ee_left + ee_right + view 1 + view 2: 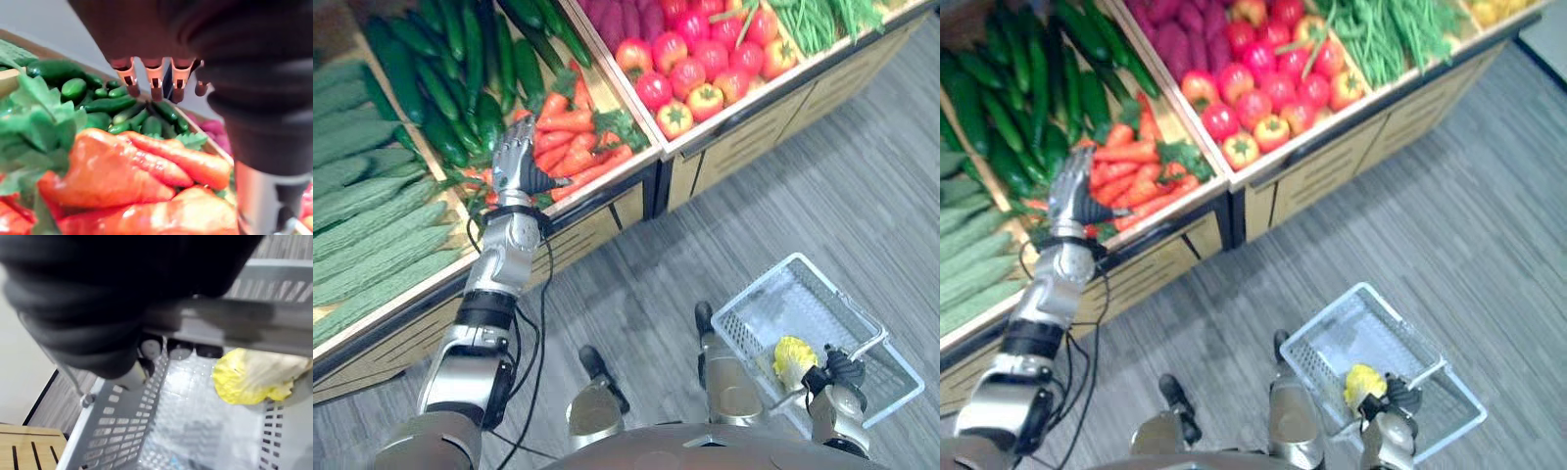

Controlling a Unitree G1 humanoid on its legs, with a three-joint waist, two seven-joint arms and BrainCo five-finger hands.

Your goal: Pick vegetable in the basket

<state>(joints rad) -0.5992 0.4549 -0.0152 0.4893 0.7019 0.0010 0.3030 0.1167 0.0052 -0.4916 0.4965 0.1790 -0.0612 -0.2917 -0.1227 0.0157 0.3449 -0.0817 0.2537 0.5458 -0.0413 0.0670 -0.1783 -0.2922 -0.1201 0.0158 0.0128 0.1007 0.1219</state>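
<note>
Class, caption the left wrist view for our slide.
Left robot hand open above carrots, cucumbers beyond.

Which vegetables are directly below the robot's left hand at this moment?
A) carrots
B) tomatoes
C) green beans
A: the left hand, fingers straight, hangs over the orange carrots; the right hand grips the handle of the basket.

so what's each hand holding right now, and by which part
The right hand grips the basket by its handle. The left hand hangs open over the carrots, holding nothing.
</note>
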